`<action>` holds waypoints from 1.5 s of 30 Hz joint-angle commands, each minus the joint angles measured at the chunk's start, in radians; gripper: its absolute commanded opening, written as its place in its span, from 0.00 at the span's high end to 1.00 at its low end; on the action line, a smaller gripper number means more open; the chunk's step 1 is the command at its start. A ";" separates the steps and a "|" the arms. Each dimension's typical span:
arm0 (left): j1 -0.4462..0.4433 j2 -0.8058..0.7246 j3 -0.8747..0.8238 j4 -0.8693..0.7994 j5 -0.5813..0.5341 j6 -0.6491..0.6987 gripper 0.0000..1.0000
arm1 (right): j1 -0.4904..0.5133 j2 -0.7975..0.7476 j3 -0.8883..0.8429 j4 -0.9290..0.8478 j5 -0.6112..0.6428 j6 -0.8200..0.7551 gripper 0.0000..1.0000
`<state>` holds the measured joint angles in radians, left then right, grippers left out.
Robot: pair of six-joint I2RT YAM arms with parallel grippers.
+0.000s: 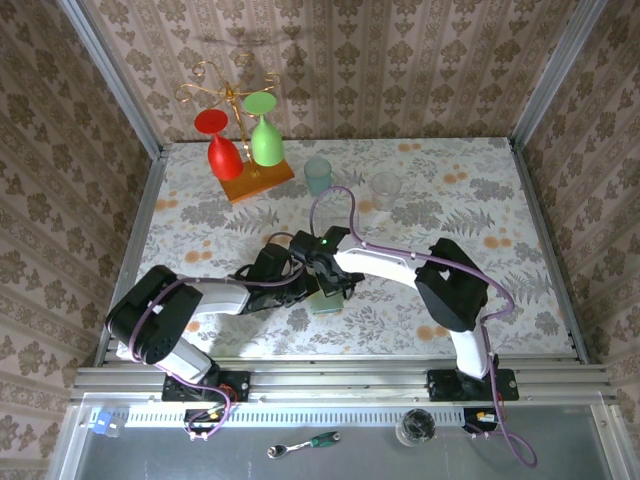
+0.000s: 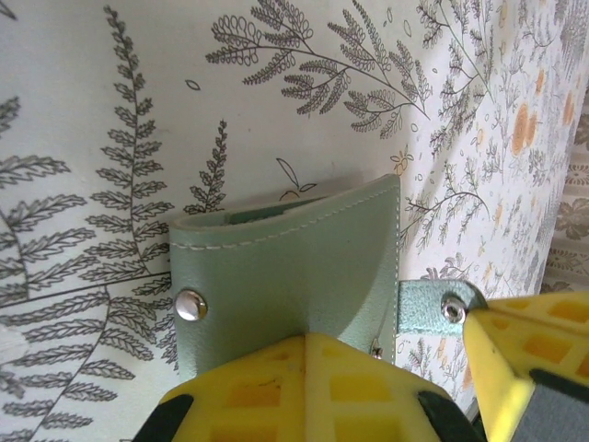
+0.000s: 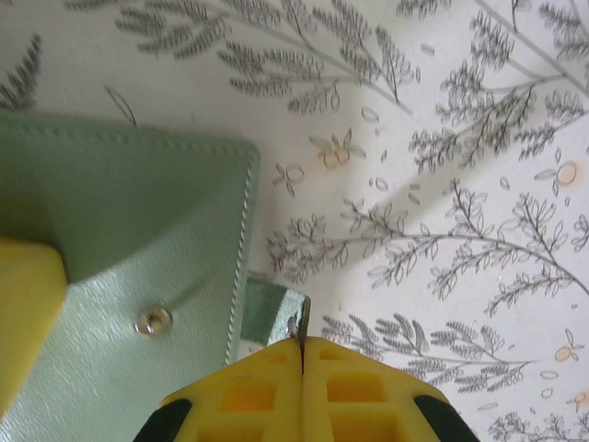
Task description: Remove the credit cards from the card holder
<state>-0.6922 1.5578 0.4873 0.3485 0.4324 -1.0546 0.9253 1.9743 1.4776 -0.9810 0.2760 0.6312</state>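
— Where is the pale grey-green stitched leather card holder (image 1: pixel 325 300)?
— On the fern-and-flower patterned counter (image 1: pixel 450 190), towards its middle front, between the two arms.
— And the left end effector (image 2: pixel 306 343)?
— Its yellow fingers are pinched onto the near edge of the holder's top panel, which curves a little.
— And the right end effector (image 3: pixel 302 348)?
— Closed tight on the small green strap tab (image 3: pixel 269 308) at the holder's side, near a metal snap stud (image 3: pixel 153 320).

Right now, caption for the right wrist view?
Right gripper shut on the card holder's snap tab, over the floral tabletop.
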 commanded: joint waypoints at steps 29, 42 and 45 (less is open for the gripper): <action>-0.058 -0.055 0.177 -0.403 -0.102 0.081 0.82 | -0.182 -0.177 -0.332 0.408 -0.454 0.078 0.75; -0.046 -0.094 0.172 -0.411 -0.128 0.083 0.82 | -0.195 -0.164 -0.378 0.504 -0.502 0.087 0.84; -0.036 -0.118 0.162 -0.413 -0.137 0.084 0.82 | -0.198 -0.175 -0.384 0.507 -0.492 0.090 0.89</action>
<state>-0.7380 1.4761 0.6567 -0.0311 0.3176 -0.9932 0.7330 1.8187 1.1137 -0.4942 -0.1986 0.7094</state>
